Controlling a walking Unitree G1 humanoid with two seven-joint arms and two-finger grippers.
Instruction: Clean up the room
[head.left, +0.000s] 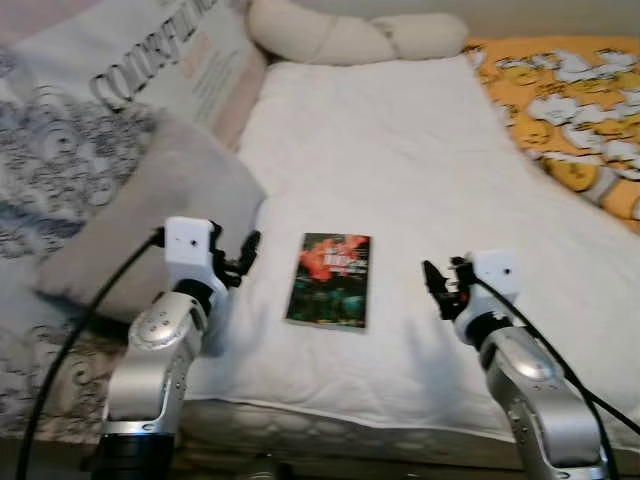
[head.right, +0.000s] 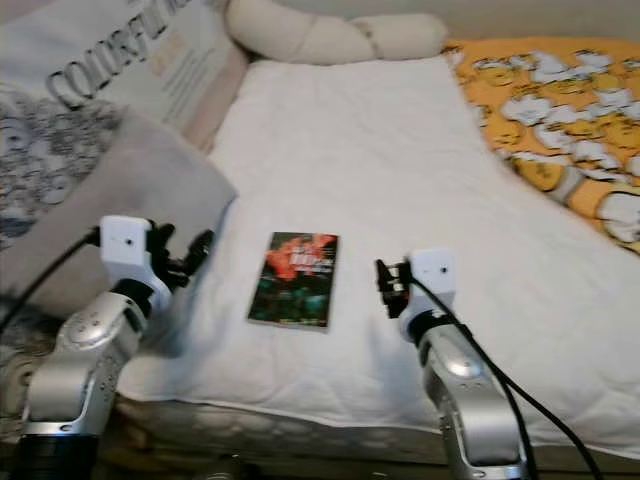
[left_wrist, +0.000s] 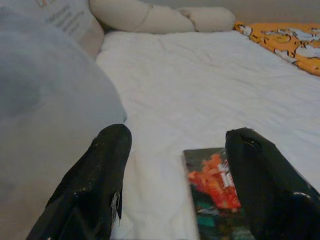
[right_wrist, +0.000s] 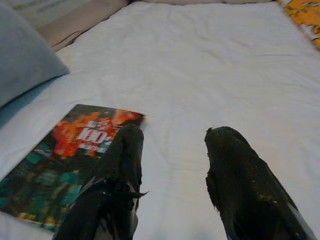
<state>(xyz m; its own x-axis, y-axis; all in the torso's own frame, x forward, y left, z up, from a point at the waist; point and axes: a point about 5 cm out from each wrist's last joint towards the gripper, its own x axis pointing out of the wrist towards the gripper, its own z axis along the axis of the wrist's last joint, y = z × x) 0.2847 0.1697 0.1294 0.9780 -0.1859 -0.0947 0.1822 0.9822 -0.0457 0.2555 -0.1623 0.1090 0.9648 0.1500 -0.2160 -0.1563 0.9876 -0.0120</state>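
Glossy rectangular book (head.left: 329, 280) flat on wrinkled white sheet (head.left: 400, 160) (soft cloth).

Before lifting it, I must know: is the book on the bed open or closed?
Closed. The book lies flat on the white bed, front cover up, no pages showing.

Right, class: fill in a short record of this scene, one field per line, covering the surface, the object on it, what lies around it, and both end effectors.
surface: bed with white sheet
object: book, lying flat, cover up, near the bed's front edge
left side: grey pillow
head of bed: cream bolster
right side: orange patterned blanket
left end effector: open, just left of the book, holding nothing
right end effector: open, right of the book, holding nothing
contact: neither end effector touches the book
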